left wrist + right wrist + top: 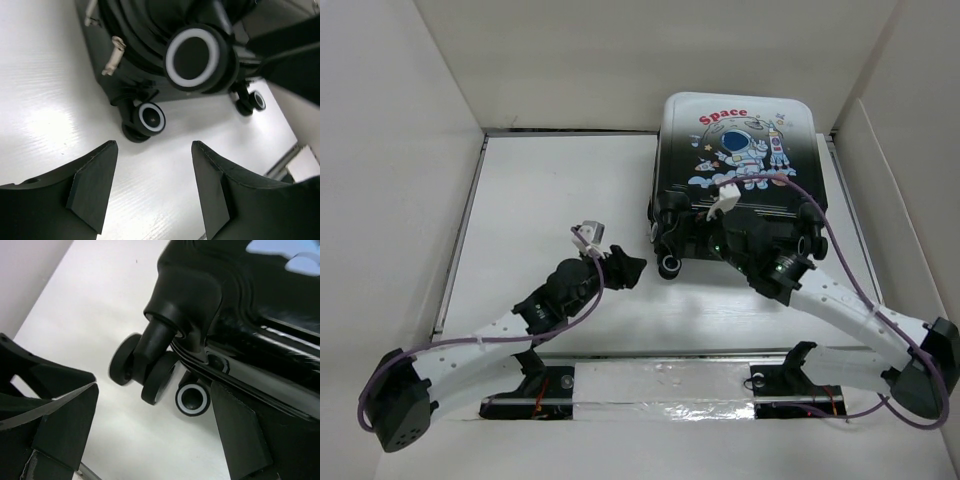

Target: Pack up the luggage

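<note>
Left hand [628,270] near "Space" luggage [738,150]

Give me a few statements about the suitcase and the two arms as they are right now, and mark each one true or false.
1. The suitcase lies flat and closed, astronaut picture facing up. True.
2. The left gripper is clamped on a wheel. False: its fingers stand apart with nothing between them, short of the wheel.
3. The suitcase sits at the far right of the table. True.
4. The right gripper is shut. False: its fingers are spread wide at the suitcase's wheel end.
</note>
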### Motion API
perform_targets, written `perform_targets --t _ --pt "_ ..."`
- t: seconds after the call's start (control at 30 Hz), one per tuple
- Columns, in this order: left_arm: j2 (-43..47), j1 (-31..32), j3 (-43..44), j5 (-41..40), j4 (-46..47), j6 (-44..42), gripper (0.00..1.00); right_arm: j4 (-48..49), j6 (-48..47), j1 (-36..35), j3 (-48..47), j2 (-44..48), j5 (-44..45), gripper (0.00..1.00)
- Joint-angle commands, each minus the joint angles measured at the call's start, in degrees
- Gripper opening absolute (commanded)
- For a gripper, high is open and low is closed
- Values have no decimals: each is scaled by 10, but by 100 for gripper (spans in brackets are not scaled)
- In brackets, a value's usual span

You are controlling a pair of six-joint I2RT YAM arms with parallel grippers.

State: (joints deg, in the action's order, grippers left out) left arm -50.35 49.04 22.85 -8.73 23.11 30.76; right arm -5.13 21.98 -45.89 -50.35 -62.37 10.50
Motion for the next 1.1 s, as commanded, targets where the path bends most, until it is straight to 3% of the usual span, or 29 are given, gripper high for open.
perform_targets --t 0.0,0.1,0.23,0.37,0.5,0.53,0.6,0.63,0.67,0.73,0.87,0.93,1.07 --pt "41 -22 -22 -52 -11 33 58 67 35 -6 -11 -26 -23 100" --pt "38 -61 -18 -15 32 33 57 70 44 -6 -21 -71 -19 100" --pt "-34 -99 14 -3 94 35 57 92 47 -11 -45 -118 -3 100" --pt "-91 -112 33 39 126 40 53 130 69 -11 -65 -159 14 100" --pt "-90 -112 12 54 149 51 51 157 87 -6 -70 -191 28 100" --pt "-84 -112 10 53 150 53 51 168 90 -6 -65 -194 51 96" --pt "-80 -112 4 46 149 55 50 193 100 -6 -48 -197 70 77" --pt "-78 -112 2 45 147 57 50 201 105 -6 -41 -195 91 56" --pt "-79 -112 1 45 146 57 50 211 109 -6 -30 -185 97 18" --pt "-82 -112 -1 45 143 54 50 228 108 -11 0 -168 118 0" --pt "-93 -112 6 57 137 38 51 205 84 -24 64 -87 137 0" --pt "-102 -112 11 114 150 16 49 151 75 -24 90 -15 126 0" --pt "-125 -52 15 123 164 -32 46 71 54 -24 170 133 114 0"
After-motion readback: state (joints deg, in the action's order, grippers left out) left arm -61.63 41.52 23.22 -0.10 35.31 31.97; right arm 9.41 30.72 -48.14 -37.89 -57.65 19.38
